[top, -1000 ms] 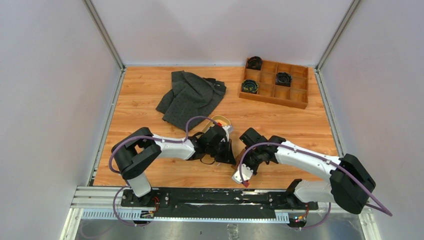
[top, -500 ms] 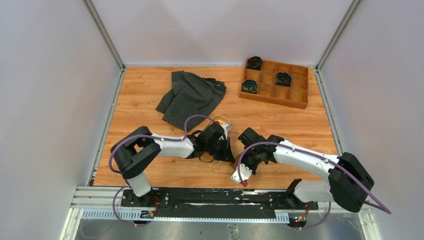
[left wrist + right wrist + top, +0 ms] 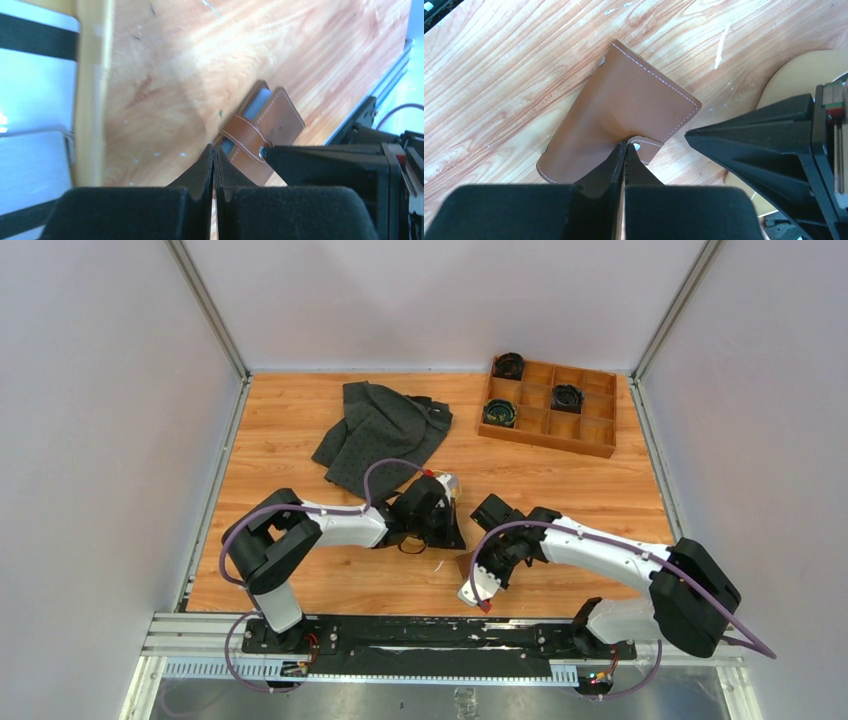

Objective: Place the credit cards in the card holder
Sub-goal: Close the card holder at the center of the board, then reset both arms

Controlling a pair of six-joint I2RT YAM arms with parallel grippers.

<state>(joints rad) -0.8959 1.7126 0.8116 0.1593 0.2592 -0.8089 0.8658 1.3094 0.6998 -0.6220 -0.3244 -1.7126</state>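
Note:
The brown leather card holder [image 3: 624, 105] lies folded on the wooden table between my two grippers, its strap with the metal snap [image 3: 637, 146] wrapped over one edge. It also shows in the left wrist view [image 3: 272, 125] and, small, in the top view [image 3: 464, 565]. A pale card edge [image 3: 258, 104] shows inside it. My right gripper [image 3: 624, 146] is shut, tips against the strap by the snap. My left gripper [image 3: 214, 150] is shut and empty, just beside the holder's corner. White and black striped cards [image 3: 30, 65] lie in the tan tray [image 3: 92, 75].
The tan oval tray [image 3: 799, 70] sits under and behind my left gripper [image 3: 458, 540]. A dark grey cloth [image 3: 385, 430] lies at the back left. A wooden compartment box [image 3: 550, 410] with dark round items stands at the back right. Side walls enclose the table.
The left gripper has shifted a little away from the near edge. The card holder now shows as a brown patch between the grippers in the top view.

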